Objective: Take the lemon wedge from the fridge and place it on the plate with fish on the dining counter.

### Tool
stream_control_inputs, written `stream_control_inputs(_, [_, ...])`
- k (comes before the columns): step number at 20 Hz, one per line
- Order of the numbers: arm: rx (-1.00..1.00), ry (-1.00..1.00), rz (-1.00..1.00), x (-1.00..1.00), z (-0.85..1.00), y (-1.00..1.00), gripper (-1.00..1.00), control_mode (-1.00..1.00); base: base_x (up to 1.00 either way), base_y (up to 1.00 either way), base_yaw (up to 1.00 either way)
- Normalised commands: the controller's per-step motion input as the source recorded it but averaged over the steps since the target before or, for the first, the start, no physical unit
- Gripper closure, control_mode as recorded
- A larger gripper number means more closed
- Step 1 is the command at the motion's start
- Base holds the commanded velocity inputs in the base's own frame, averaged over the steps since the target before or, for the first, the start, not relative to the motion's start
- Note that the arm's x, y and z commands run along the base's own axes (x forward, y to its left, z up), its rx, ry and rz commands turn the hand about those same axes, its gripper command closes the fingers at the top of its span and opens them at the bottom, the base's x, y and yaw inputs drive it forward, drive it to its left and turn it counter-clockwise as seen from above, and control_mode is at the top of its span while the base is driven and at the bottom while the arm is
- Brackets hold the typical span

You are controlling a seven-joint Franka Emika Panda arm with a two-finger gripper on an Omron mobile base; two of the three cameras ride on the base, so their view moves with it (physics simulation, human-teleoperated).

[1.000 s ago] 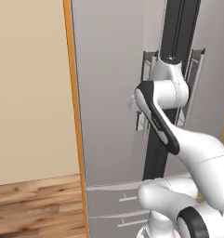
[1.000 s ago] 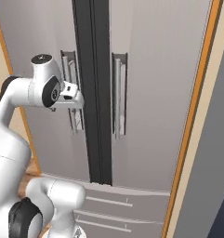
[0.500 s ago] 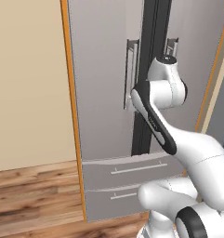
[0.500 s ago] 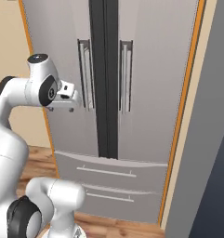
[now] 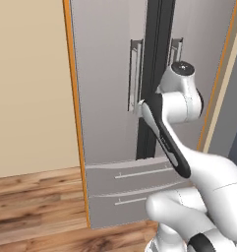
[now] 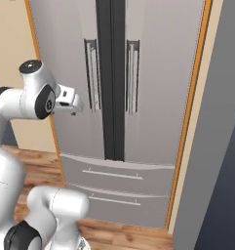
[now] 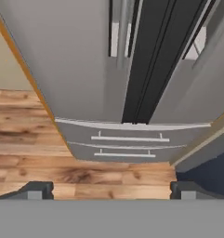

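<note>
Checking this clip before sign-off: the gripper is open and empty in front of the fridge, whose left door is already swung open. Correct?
Not quite. The fridge has both doors shut, as the right base view shows: the handles flank the closed black centre seam. The rest holds: the gripper is open and empty in front of it.

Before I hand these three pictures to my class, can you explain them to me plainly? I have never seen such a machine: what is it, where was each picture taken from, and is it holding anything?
All three are computer-rendered, not photographs. The white jointed machine is a robot arm on a base that drives. Two cameras ride on that base, one behind the arm to its left and one to its right. The third sits on the hand and looks along the gripper, whose two dark tips stand wide apart at the bottom with nothing between them. The arm faces a tall grey fridge with both doors shut, vertical silver handles beside a black centre strip, and two closed drawers below. The floor is wooden planks.
</note>
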Motion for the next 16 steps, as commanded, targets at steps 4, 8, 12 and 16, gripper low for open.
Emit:
stream_control_inputs(4, [0.0,-0.33,-0.01,-0.1,0.23,-0.08,-1.0,-1.0,0.0,0.0,0.0])
stream_control_inputs(8, [0.04,-0.31,0.0,0.07,0.27,-0.2,-1.0,-1.0,0.0,0.0,0.0])
stream_control_inputs(12, [0.11,-0.28,0.0,0.45,0.26,-0.05,-1.0,-1.0,0.0,0.0,0.0])
stream_control_inputs(16, [0.01,-0.21,0.0,0.38,0.18,0.0,-1.0,-1.0,0.0,0.0,0.0])
